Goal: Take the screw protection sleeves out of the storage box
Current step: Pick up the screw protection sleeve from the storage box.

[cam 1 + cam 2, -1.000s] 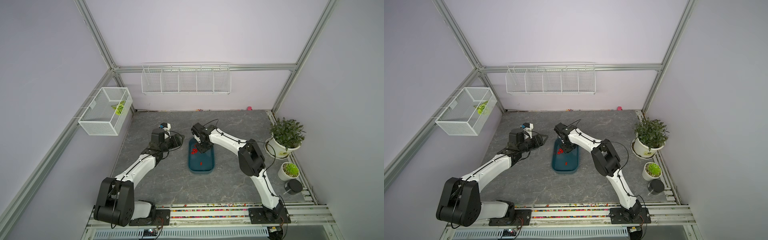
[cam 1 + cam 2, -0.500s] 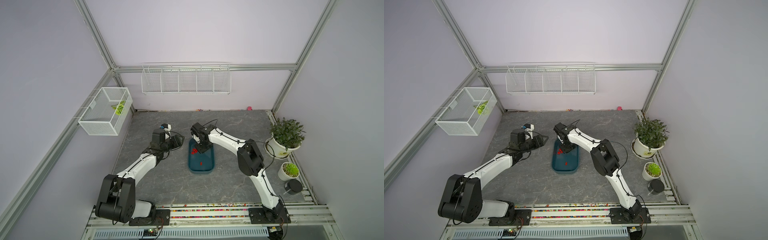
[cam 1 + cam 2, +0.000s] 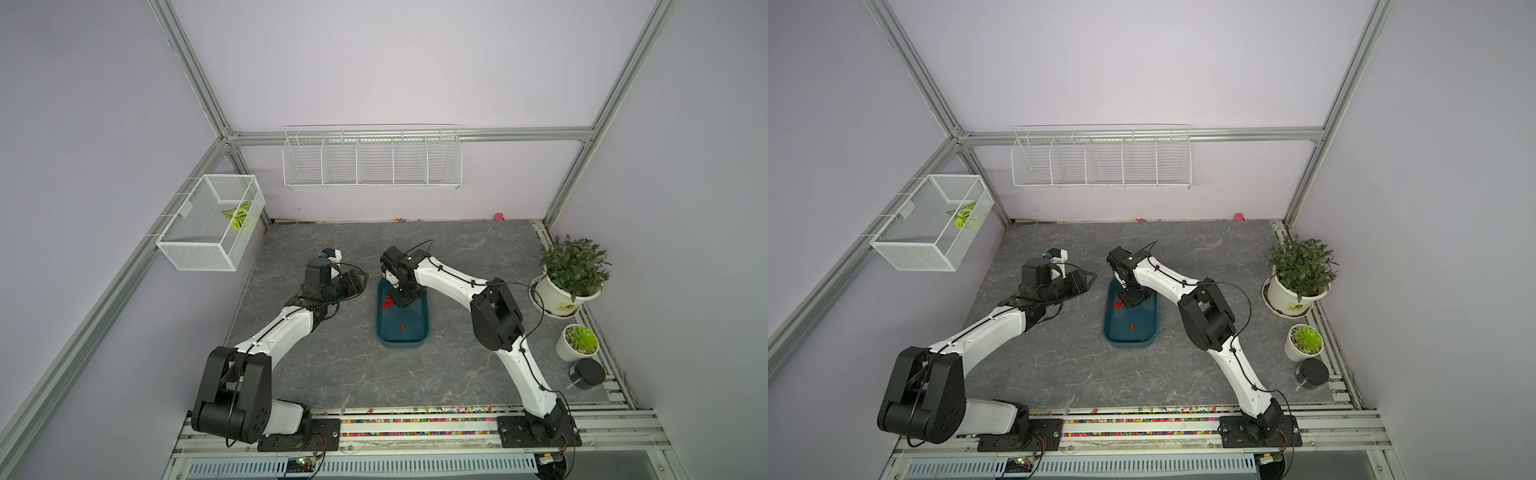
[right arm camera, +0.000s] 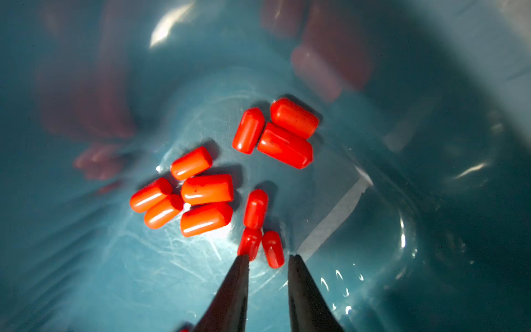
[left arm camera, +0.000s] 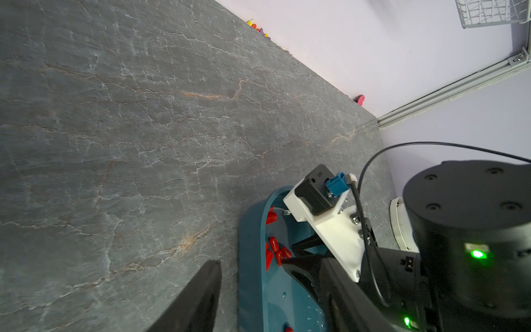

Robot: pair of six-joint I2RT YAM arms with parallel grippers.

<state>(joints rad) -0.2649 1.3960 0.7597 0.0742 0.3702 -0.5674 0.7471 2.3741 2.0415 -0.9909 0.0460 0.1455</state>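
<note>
Eleven screw protection sleeves (image 4: pixel 207 189) are showing sharply in the right wrist view. They are tiny, glossy, bright red-orange cylinders, each rounded at one end and cut flat at the other, and all are lying on their sides. They are resting on the scratched floor of the storage box (image 4: pixel 138 276), a shallow teal-blue tub whose shiny curved walls are throwing back faint reddish reflections. Three are huddling together and touching, five are forming a loose bunch beside them, and three are trailing toward the right jaws.

The right jaws are standing slightly spread and pinching nothing. Their dark tapered fingertips (image 4: pixel 240 276) are reaching down to the box floor. One tip is touching a sleeve, and another sleeve is lying unclamped in the gap between the tips.

In both top views the cluster (image 3: pixel 387 302) (image 3: pixel 1119 304) is sitting in the far half of the box (image 3: pixel 403 343) (image 3: pixel 1129 343), toward its left wall. A lone sleeve (image 3: pixel 401 327) (image 3: pixel 1132 327) is lying well apart from it, nearer the robot.

The box is standing on the grey veined counter (image 3: pixel 332 365) between the two arms. The left jaws are pointing at the box's far left corner from just beside it, spread and holding nothing. In the left wrist view, several sleeves (image 5: pixel 275 253) are showing against the box's inner wall.
</note>
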